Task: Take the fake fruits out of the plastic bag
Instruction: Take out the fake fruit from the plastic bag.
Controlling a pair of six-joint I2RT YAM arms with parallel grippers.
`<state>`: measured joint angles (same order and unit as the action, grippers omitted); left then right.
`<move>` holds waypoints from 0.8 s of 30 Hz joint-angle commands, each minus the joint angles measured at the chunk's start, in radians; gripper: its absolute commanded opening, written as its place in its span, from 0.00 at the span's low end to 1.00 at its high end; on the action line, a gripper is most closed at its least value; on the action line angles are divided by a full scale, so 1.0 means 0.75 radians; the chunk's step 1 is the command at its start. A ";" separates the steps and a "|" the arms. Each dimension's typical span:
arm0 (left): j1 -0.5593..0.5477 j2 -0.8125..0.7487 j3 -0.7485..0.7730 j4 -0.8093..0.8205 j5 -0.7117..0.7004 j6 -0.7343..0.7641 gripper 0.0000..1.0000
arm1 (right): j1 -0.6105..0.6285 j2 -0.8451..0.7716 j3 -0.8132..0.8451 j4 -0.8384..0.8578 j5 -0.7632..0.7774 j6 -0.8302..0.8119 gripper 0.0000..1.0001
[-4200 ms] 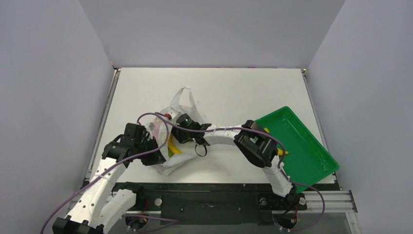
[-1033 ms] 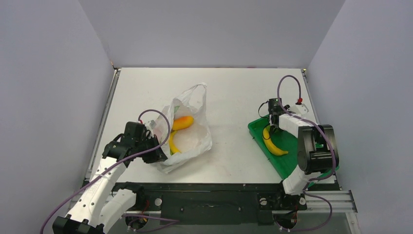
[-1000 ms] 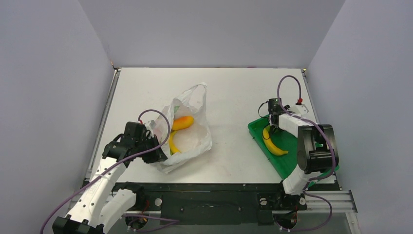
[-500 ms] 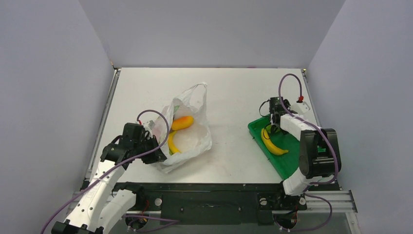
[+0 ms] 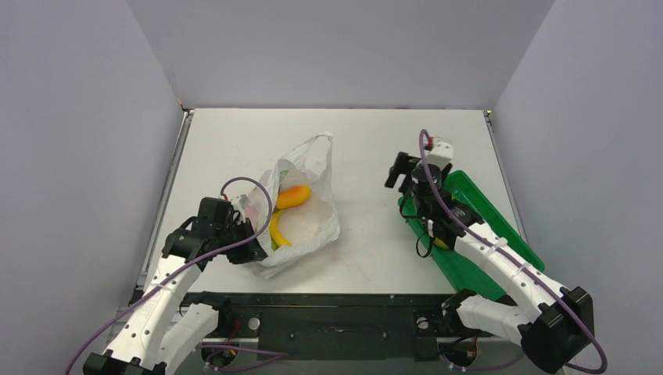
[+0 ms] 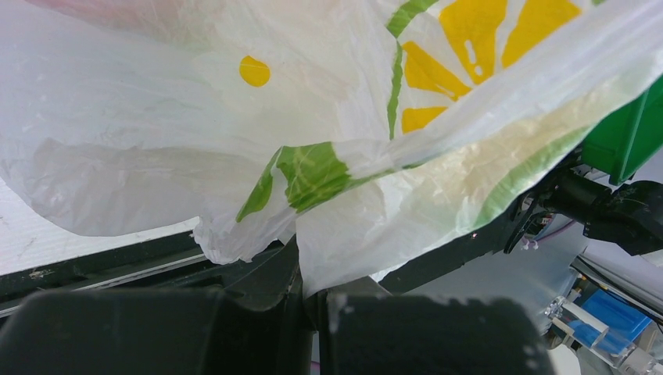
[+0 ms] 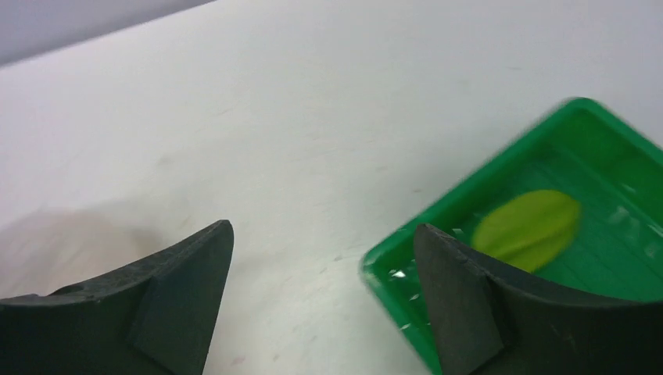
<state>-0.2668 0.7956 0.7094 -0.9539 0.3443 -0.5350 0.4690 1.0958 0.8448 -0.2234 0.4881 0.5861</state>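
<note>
Right pincer [image 5: 397, 172] now wide and empty. The green fruit it carried a second ago lies in the green tray [image 5: 492, 211], mostly hidden under the arm from above; that is two fruits out.

Since then the right arm has swung off the tray; its pincer hangs over bare worktop [image 5: 367, 141] just off the tray's 10 o'clock corner, heading back toward the plastic bag [image 5: 309, 223].

Left pincer [image 6: 309, 291] clamped tight on the bag's rim at its 8 o'clock, unchanged from earlier frames; mouth held open; bag sits toward 8 o'clock of the worktop.

Still inside: mango [image 5: 291, 196] and a second banana [image 5: 277, 231] — anything deeper I cannot tell.

My read: next trip goes for the mango.
</note>
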 commanded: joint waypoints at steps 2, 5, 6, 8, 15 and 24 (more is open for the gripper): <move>-0.001 -0.003 0.028 0.010 0.010 0.033 0.00 | 0.401 -0.065 -0.058 0.287 -0.540 -0.430 0.80; 0.000 -0.005 0.030 0.000 0.005 0.035 0.00 | 0.574 0.010 -0.054 0.429 -0.694 -0.487 0.76; 0.000 -0.007 0.028 -0.003 0.004 0.034 0.00 | 0.646 0.039 -0.030 0.478 -0.757 -0.491 0.75; 0.000 -0.014 0.027 -0.010 0.001 0.030 0.00 | 0.733 0.152 0.033 0.517 -0.810 -0.514 0.70; 0.000 -0.050 0.046 -0.076 -0.034 0.031 0.00 | 0.848 0.656 0.327 0.494 -0.652 -0.555 0.56; 0.000 -0.088 0.058 -0.134 -0.076 0.006 0.00 | 0.838 1.051 0.490 0.632 -0.585 -0.433 0.55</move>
<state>-0.2668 0.7498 0.7094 -1.0286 0.3130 -0.5308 1.1049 1.8095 1.1557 0.1352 0.0303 0.2153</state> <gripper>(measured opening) 0.004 0.540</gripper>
